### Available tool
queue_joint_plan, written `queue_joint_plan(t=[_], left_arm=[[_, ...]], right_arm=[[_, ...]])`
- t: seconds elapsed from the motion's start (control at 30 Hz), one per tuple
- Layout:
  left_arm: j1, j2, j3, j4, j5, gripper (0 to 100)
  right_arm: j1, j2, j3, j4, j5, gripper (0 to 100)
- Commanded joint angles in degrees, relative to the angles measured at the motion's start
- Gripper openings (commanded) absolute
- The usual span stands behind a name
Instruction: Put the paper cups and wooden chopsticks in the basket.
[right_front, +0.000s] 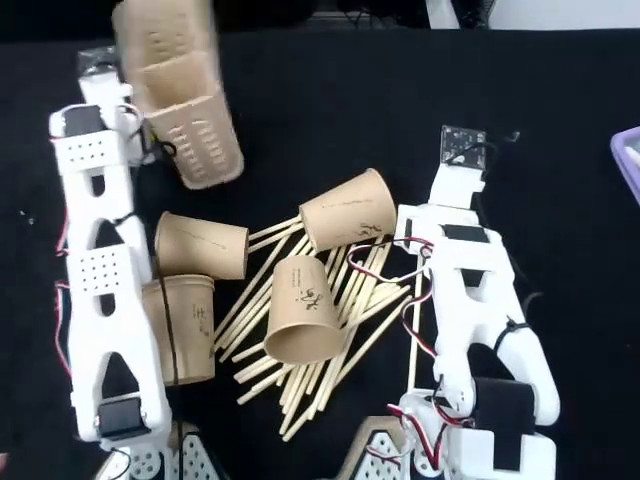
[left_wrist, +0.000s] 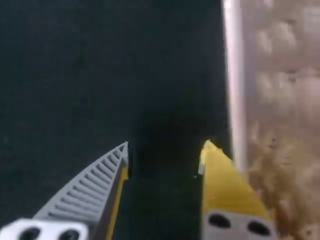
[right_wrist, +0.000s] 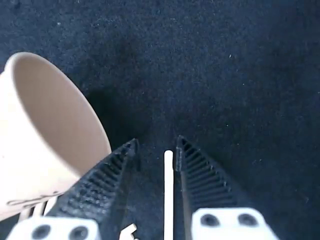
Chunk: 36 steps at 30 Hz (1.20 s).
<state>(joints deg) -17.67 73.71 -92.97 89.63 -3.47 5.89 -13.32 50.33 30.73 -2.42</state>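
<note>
R gripper (right_wrist: 156, 145) jaws apart, one wooden chopstick (right_wrist: 168, 190) btwn them, paper cup (right_wrist: 45, 130) on its side just left. L gripper (left_wrist: 166, 147) also released, over black cloth (right_front: 330, 110) beside basket (right_front: 185, 100), far left. Three more cups (right_front: 200, 245) & chopstick pile (right_front: 305, 390) mid-table.

tipped paper cups (right_front: 348, 208) lie among scattered chopsticks (right_front: 300, 385) (woven basket (right_front: 195, 130) nearby).

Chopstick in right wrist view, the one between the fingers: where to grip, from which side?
Take the chopstick near its visible end, coming from above. It lies flat on the black cloth, lengthwise between the right gripper's open fingers, so they would close across its thin width. The paper cup lies beside, clear of it.
</note>
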Motion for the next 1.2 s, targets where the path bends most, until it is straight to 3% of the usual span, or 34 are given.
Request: queue_joint_plan(t=[0.0,0.37,0.53,0.7,0.97,1.17], left_arm=[[-3.0,-3.3,-2.3,-0.4,0.6,24],[-11.5,-14.8,-2.3,1.7,0.8,24],[-11.0,-23.9,-2.3,4.7,6.1,24],[-7.1,-29.7,-2.3,7.9,12.6,30],[3.8,-33.6,-2.3,10.5,22.0,30],[7.9,-30.7,-0.9,10.3,25.0,30]], right_arm=[[-1.1,0.0,-2.1,-1.1,-0.1,11.9],[-1.1,0.0,-2.0,-1.1,-0.1,11.9],[-1.1,0.0,-2.0,-1.1,-0.1,11.9],[-1.1,0.0,-2.0,-1.1,-0.1,11.9],[-1.1,0.0,-1.9,-1.0,-0.1,11.9],[-1.1,0.0,-1.9,-1.0,-0.1,11.9]])
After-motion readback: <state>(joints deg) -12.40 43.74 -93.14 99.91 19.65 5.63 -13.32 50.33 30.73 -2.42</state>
